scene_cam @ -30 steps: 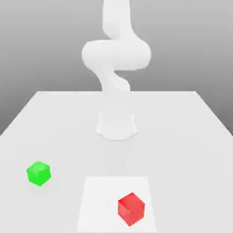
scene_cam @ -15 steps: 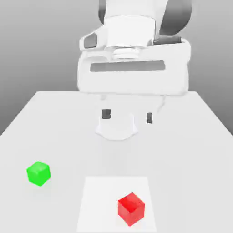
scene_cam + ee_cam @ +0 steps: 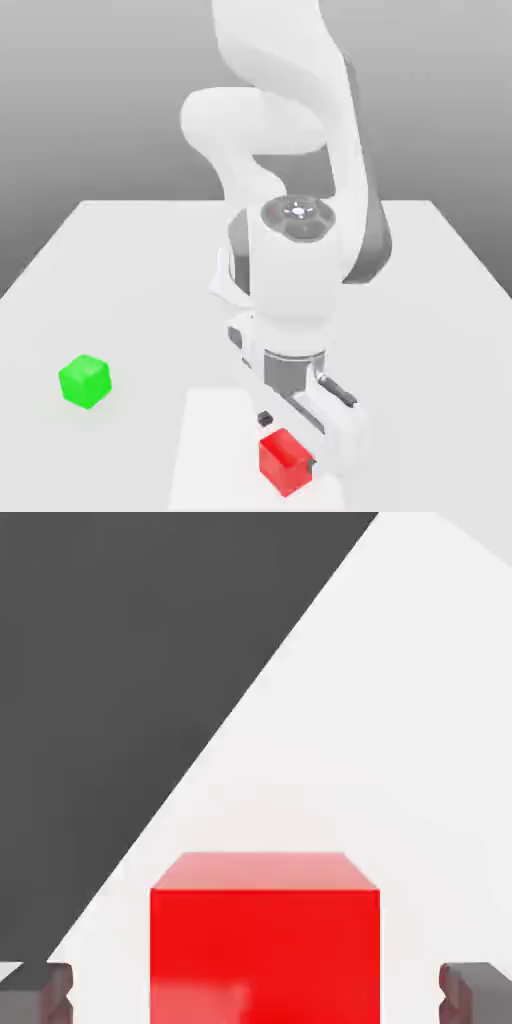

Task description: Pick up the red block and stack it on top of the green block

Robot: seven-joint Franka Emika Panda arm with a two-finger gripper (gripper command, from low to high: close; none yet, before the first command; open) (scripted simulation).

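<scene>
The red block (image 3: 281,466) rests on the white table (image 3: 420,330) near its front edge, a little toward the exterior view's right. My gripper (image 3: 287,441) has come down over it, one dark fingertip on each side. In the hand view the red block (image 3: 265,952) sits between the two fingers (image 3: 36,992), with a gap showing on both sides, so the gripper (image 3: 256,994) is open and holds nothing. The green block (image 3: 85,381) sits alone on the exterior view's left, well apart from the arm.
A paler square patch (image 3: 215,450) marks the table under and around the red block. The arm's white base (image 3: 232,285) stands at the table's middle, behind the hand. Bare table lies between the two blocks.
The hand dropped from high above the table down to the red block, and its fingers now straddle it. The fingers stand as wide apart as before. Neither block has moved.
</scene>
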